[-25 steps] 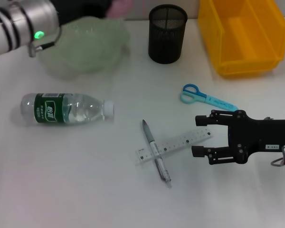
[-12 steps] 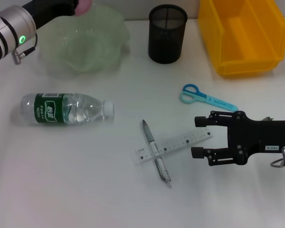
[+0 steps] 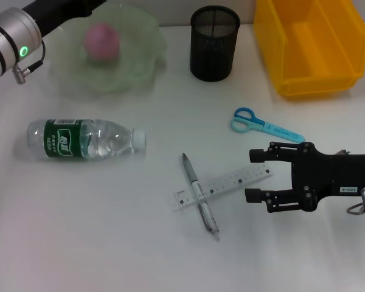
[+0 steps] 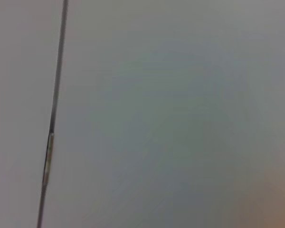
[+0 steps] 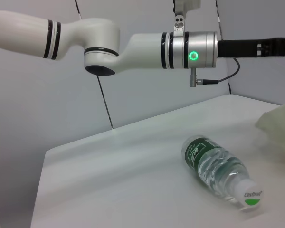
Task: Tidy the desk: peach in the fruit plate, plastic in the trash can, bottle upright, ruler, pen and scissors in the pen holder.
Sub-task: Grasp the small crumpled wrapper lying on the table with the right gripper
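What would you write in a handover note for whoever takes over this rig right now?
Left gripper: out of view beyond the fruit plate.
Right gripper: open, empty, beside the ruler.
Done: peach in the plate.
Left: water bottle lies on its side; pen across the ruler; scissors on the desk; pen holder awaits them.
Plastic bottle and bin visible.
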Motion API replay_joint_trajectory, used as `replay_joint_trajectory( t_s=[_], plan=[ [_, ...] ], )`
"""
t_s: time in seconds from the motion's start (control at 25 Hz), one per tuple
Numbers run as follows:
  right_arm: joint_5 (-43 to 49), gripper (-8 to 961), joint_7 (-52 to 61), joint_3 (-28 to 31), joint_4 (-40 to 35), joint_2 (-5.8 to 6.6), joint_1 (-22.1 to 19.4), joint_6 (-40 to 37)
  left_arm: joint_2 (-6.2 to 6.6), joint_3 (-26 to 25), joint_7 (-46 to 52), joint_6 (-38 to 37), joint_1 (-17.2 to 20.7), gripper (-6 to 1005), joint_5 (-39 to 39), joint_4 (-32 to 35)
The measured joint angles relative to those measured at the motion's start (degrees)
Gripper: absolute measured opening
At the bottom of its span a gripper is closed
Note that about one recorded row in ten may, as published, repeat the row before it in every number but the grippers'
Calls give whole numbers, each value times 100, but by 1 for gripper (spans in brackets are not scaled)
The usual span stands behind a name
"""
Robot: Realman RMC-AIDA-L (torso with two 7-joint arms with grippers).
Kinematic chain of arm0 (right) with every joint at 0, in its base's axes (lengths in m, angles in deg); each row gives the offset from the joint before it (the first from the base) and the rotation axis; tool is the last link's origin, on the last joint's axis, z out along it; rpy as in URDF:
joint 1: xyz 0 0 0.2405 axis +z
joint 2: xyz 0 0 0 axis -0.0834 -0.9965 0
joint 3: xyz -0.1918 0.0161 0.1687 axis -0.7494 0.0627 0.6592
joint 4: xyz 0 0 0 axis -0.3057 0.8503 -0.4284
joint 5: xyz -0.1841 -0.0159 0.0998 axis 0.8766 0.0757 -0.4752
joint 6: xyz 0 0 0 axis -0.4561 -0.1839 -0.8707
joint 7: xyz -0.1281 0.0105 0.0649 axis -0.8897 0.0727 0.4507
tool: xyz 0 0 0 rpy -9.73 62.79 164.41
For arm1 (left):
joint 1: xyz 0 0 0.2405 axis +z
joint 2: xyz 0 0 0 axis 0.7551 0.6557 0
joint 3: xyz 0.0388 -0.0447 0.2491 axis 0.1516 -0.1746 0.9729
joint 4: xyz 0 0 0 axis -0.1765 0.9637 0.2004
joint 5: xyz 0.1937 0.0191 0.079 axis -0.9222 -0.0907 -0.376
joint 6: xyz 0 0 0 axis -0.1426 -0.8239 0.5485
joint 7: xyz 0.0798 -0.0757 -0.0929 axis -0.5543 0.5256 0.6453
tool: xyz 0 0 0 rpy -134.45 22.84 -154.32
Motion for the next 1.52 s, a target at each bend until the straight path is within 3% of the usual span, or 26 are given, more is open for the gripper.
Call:
replay_joint_trajectory(
  t_s=[0.24,0.52,0.88,1.12,1.28,1.52],
  plan=[
    [-1,818,-12,28,3,0,-5,-9,37,-4,-122,-902,227,709,506,-2],
    [-4,817,-15,231,-24,12,-15,-88,274,83,-81,-3424,569,797,463,-2],
    [-9,818,21,1035,-39,240,-39,-657,489,129,-502,-5296,1030,834,-1101,-319],
    [-5,817,685,1229,-478,452,-30,-786,438,127,-946,-5581,1285,834,-1650,-512],
    [148,817,1728,1177,-1333,500,77,-911,387,136,-1146,-5586,1308,834,-1717,-655],
    [1244,815,3459,694,-2536,565,596,-1006,352,140,-1277,-5591,1310,834,-1729,-715]
  ],
)
